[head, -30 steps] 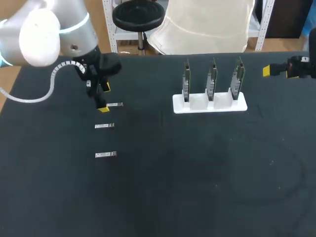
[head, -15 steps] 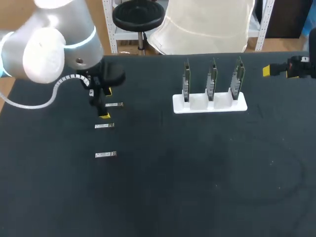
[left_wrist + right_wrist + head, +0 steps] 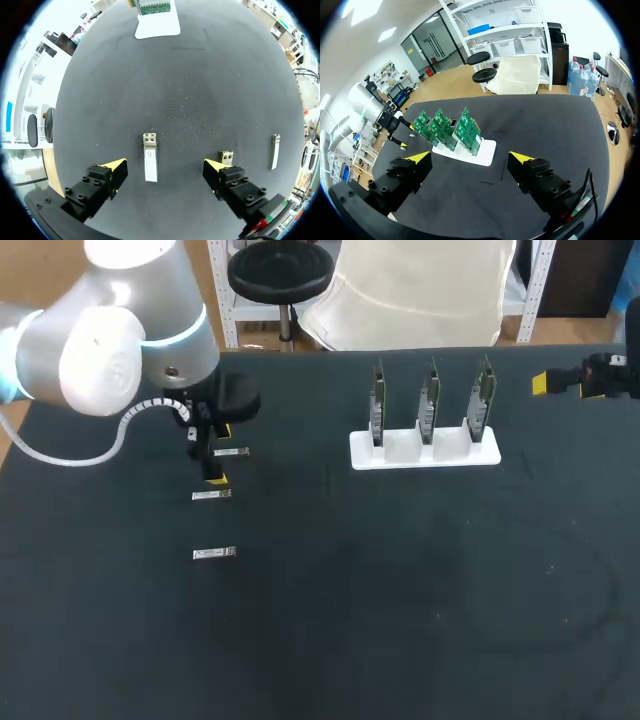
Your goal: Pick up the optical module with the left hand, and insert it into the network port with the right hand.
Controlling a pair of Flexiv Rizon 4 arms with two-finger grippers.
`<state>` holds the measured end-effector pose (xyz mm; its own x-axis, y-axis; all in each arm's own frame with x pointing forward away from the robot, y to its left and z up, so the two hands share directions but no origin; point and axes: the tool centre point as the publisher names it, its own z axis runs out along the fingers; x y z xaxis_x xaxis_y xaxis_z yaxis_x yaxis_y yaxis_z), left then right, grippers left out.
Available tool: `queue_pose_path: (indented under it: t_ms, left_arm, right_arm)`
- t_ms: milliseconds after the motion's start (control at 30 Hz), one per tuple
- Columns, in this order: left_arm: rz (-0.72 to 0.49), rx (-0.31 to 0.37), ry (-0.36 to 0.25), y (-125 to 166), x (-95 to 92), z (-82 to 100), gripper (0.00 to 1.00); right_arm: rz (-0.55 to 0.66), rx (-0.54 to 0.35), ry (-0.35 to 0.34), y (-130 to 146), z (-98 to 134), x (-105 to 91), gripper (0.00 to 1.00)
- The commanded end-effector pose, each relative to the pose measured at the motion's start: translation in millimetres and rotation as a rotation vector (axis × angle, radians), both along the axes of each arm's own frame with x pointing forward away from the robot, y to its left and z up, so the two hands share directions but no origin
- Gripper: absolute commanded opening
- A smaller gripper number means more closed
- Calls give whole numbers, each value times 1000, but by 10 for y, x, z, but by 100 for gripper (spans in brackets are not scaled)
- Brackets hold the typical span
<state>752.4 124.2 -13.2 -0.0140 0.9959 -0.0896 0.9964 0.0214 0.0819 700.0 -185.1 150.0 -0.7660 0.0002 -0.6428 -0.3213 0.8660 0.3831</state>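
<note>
optical module [image 3: 150, 162] flat, long axis toward board rack [image 3: 156, 20], between spread fingers [image 3: 116, 167] of left gripper [image 3: 164, 166], right gripper [image 3: 470, 159] likewise spread

The left arm [image 3: 110, 340] is smooth silver-grey with bulbous, rounded joints. A thin ring [image 3: 190, 325] of pale blue light circles one of them. A white cable [image 3: 60, 460] loops beside it and ends in a ribbed coil at the black wrist. The left tool [image 3: 165, 166] has two blocky matte-black fingers [image 3: 90, 192] studded with round black screws [image 3: 84, 179], each finger capped by a wedge-shaped bright yellow tip. The right tool [image 3: 470, 158] is built the same way, with red and green marks near its base.
</note>
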Motion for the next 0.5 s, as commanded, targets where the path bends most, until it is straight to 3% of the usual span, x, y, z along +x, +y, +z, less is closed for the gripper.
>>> queue_pose_path:
  t_ms: [33,400,433,500]
  left_arm:
    - [0,11,5,-39,44,-40,100]
    - [-11,29,-16,-42,90,-56,100]
    - [-12,30,-15,-41,90,-56,85]
    - [-15,31,-8,-31,87,-59,0]
  right_arm:
    - [0,0,0,0,0,0,100]
    - [0,0,0,0,0,0,100]
    - [0,0,0,0,0,0,100]
    - [0,0,0,0,0,0,100]
